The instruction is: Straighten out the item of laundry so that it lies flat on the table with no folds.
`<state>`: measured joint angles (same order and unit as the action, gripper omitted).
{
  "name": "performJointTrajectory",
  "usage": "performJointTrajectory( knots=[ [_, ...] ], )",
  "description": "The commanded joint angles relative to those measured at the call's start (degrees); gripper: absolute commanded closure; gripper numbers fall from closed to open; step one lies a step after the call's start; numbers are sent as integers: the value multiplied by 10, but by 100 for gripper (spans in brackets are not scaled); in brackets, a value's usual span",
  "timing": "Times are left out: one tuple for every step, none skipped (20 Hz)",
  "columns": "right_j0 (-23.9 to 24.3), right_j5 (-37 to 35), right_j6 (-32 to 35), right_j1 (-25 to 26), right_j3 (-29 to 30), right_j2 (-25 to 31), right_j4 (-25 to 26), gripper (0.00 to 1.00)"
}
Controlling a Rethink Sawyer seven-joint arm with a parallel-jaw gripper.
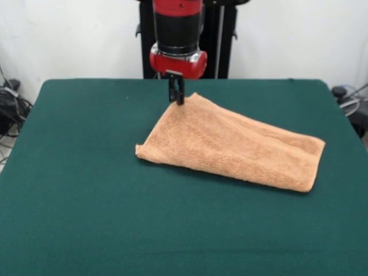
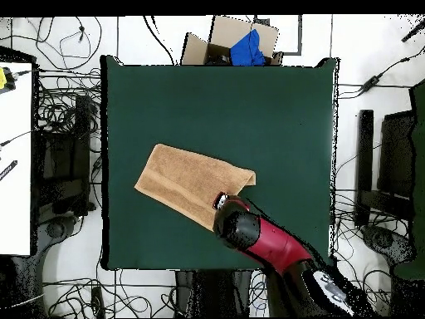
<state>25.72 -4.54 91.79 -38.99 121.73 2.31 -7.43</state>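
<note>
The item of laundry (image 1: 230, 146) is a light orange-tan terry towel lying folded over on itself near the middle of the dark green table (image 1: 86, 201). Its long side runs slantwise. My gripper (image 1: 177, 99) comes down at the towel's far corner, with its dark fingers close together and pinching the cloth's edge there. That corner sits slightly raised against the tips. In the overhead view the towel (image 2: 187, 179) lies left of centre on the table (image 2: 166, 100), and the gripper (image 2: 222, 201) stands over its edge nearest the robot's base.
A cardboard box (image 2: 216, 41) with a blue object (image 2: 246, 48) in it stands just beyond the table's far edge. Cables and dark equipment (image 2: 62, 166) lie on the floor around the table.
</note>
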Motion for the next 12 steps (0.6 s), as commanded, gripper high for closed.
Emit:
performJointTrajectory(
  knots=[
    [-12, -43, 148, -28, 41, -23, -38, 100],
    [-11, -42, 149, -30, 46, -22, -39, 100],
    [-9, -40, 151, -31, 53, -19, -39, 100],
    [-7, -38, 152, -33, 59, -17, -40, 100],
    [-5, -37, 152, -36, 66, -15, -40, 100],
    [-3, -37, 152, -40, 72, -14, -40, 100],
    [-3, -41, 152, -47, 81, -16, -41, 100],
    [-3, -46, 151, -52, 85, -17, -41, 100],
    [-7, -59, 150, -67, 93, -27, -41, 100],
    [-10, -70, 148, -75, 95, -34, -42, 100],
    [-21, -88, 145, -87, 97, -52, -39, 100],
    [-32, -106, 143, -99, 98, -69, -37, 100]
  ],
)
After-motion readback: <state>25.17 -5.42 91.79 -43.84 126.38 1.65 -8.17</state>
